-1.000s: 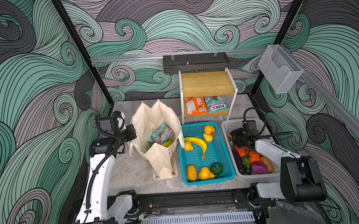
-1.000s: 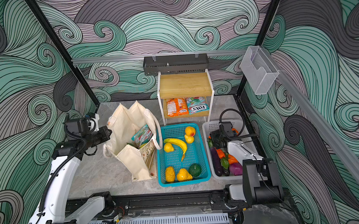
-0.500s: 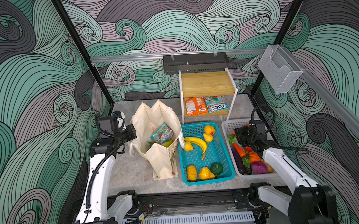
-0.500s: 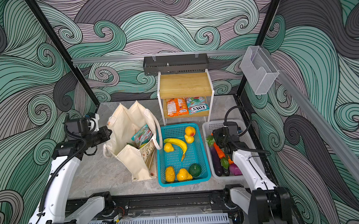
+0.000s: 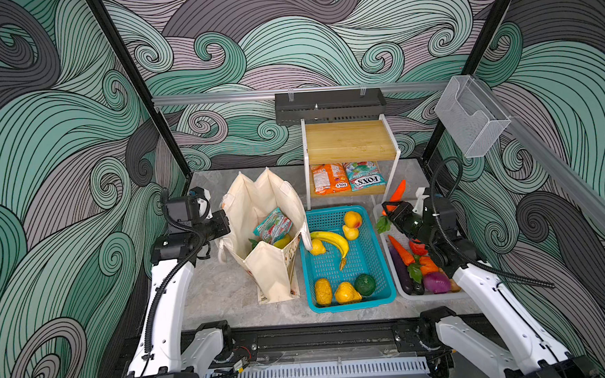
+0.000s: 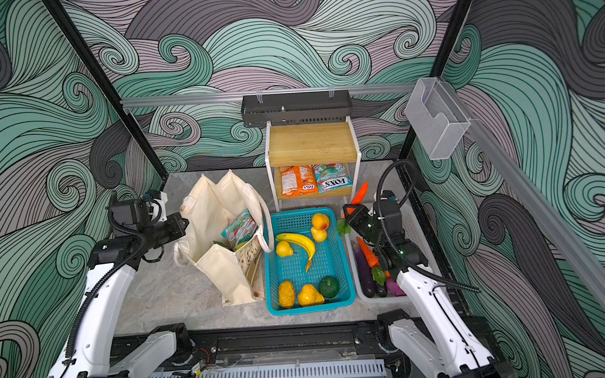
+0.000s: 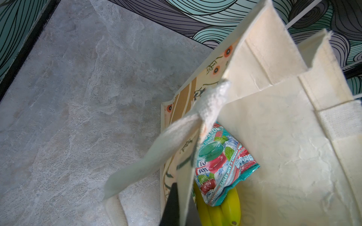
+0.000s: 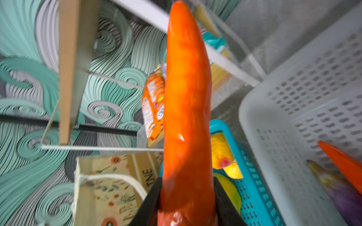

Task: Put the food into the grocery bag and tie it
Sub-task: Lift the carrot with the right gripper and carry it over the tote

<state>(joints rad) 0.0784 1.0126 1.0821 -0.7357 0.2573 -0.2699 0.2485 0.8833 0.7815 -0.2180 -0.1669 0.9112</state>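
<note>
Right gripper has the carrot: jaws clamped on its thick end, a black finger on either side, the tapered tip poking straight out beyond them. Just beside and below those jaws sits the white basket, a second carrot lying in it. The teal basket lies between those jaws and the bag.

Over to the left gripper: it's closed on the bag, pinching the near wall at the rim, and one dark finger shows against the outside of the cloth in the wrist view. A white handle droops just ahead of those jaws. The bag stands upright, mouth open. Inside, past the pinched wall, a packet rests on top of bananas.
</note>
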